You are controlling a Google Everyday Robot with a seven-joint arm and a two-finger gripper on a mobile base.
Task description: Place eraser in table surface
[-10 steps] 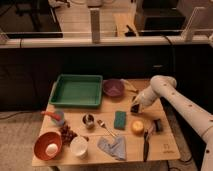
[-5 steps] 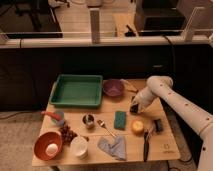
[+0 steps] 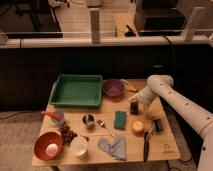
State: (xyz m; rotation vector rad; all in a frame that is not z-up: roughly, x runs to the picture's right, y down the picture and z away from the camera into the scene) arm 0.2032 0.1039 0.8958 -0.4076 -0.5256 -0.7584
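At the left front of the worktop (image 3: 134,152) an orange bowl (image 3: 40,146) held a white egg-shaped thing (image 3: 52,148). Just behind it, a small blue dish (image 3: 59,120) carried something red. A white cup (image 3: 78,147) stood just right of the orange bowl. Farther back sat the green tray (image 3: 75,105), with a purple bowl (image 3: 113,88) beside its right edge. Right of the teal sponge (image 3: 120,119), the eraser (image 3: 134,108) stood on the worktop. The claw (image 3: 135,101) was right at its top, open.

eraser (image 3: 134,107) on table surface (image 3: 162,146) | gripper (image 3: 136,99) close at its 12 o'clock | sponge (image 3: 120,120) at its 8 o'clock | tray (image 3: 76,77) at sponge's 10 o'clock
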